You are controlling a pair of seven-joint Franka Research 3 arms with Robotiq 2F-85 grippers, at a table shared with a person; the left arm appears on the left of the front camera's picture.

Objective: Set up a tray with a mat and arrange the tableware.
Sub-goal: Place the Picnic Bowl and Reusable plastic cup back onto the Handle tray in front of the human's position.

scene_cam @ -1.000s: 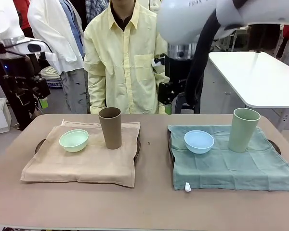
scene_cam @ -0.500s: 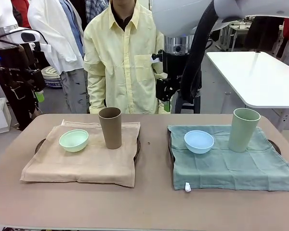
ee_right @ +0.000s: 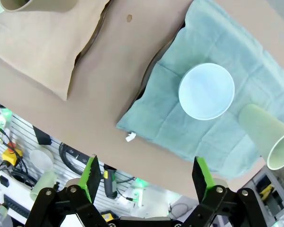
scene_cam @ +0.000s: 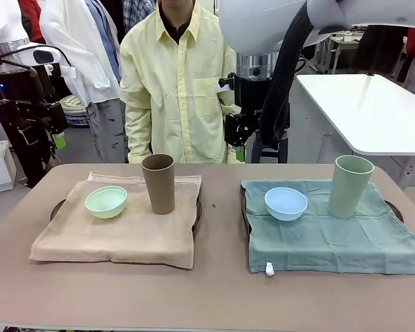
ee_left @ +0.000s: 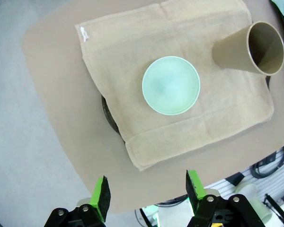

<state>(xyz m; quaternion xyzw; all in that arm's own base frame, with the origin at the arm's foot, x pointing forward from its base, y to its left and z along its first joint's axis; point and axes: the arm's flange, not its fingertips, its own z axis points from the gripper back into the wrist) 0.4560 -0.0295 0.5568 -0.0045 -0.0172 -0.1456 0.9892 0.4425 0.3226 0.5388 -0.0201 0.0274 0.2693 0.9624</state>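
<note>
Both end effectors hung apart and empty above the table (scene_cam: 221, 290): left end effector (ee_left: 146, 197) held back from the green bowl (ee_left: 171, 85) at frame centre, right end effector (ee_right: 146, 180) held back from the blue bowl (ee_right: 206, 91), upper right.

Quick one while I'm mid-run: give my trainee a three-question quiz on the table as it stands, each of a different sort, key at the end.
1. True or false: the brown tumbler stands upright on the beige mat.
2. Which bowl sits on the teal mat? A) mint green bowl B) light blue bowl
3. Fill in: both the left pincer and right pincer are ____, holding nothing.

Key: 1 true; 2 B; 3 open.
</note>
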